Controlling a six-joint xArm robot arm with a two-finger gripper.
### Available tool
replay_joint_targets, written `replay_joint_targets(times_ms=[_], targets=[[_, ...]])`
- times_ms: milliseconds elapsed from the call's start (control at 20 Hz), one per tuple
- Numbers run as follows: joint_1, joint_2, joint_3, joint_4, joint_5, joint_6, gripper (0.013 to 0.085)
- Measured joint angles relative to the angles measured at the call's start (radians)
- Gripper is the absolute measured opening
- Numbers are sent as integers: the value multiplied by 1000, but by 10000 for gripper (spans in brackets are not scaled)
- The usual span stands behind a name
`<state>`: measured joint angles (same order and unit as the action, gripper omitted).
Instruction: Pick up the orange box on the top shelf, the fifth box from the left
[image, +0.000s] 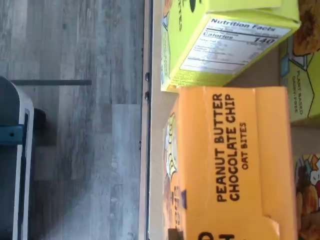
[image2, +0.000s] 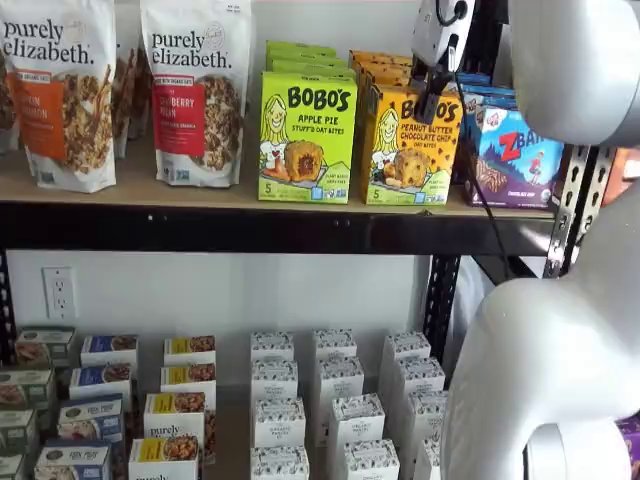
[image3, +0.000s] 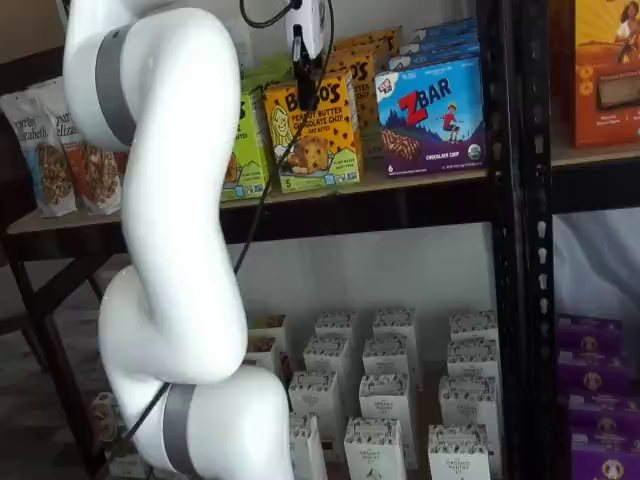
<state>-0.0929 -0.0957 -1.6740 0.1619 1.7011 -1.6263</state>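
While the jaws are closing tight on the orange box (image2: 412, 148) from above, it is standing upright on the top shelf (image2: 250, 228), with the lime-green Apple Pie carton (image2: 307, 137) at nine o'clock and the blue ZBar box (image2: 515, 155) at three o'clock.

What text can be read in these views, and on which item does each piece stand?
"BOBO'S PEANUT BUTTER CHOCOLATE CHIP": orange box
"BOBO'S APPLE PIE STUFF'D OAT BITES": green box
"Nutrition Facts, Calories 140": green box side, wrist view
"ZBAR": blue box
"purely elizabeth.": granola bags
Lower-shelf cartons: "purely" on some at the left, most other print too small to read.
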Motion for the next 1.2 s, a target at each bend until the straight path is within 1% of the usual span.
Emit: replay_joint_targets(times_ms=[200, 700, 900, 1200], targets=[[2, -11, 2, -4, 9, 2, 170], [-24, -51, -9, 31, 107, -6, 170], [-35, -94, 19, 34, 128, -13, 170], [-66, -192, 93, 53, 173, -32, 170]])
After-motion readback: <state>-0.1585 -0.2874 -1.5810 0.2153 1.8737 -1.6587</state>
